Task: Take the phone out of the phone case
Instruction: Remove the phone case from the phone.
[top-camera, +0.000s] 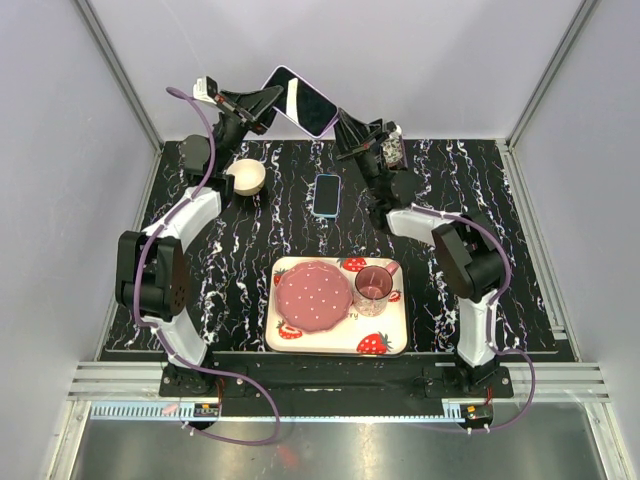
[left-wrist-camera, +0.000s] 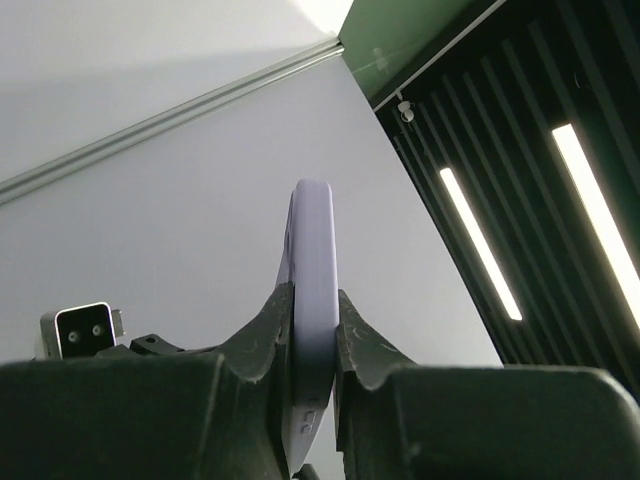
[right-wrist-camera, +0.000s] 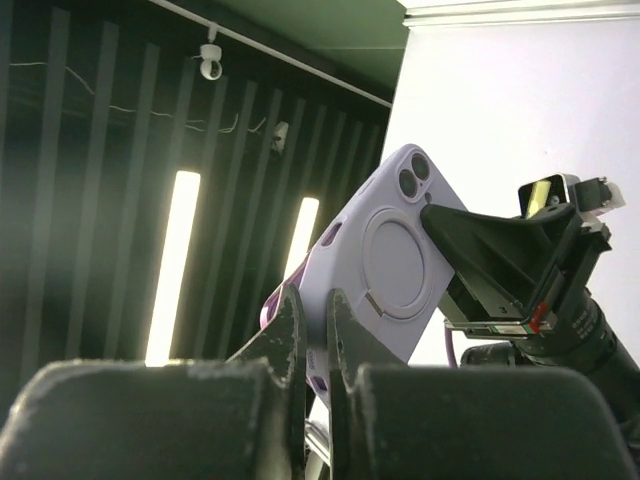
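Top external view shows the lilac phone (top-camera: 300, 100) held aloft at upper centre of the frame, tilted, with the left gripper (top-camera: 266, 100) pinching its left end and the right gripper (top-camera: 344, 126) clamped on its lower right end. Below it, a second phone with a light-blue rim lies flat on the black marbled table (top-camera: 240, 260), apart from both grippers. It sits right of a small bowl (top-camera: 246, 177) and above a strawberry-print tray (top-camera: 330, 345) carrying a pink plate (top-camera: 313, 297) and a cup (top-camera: 373, 288).
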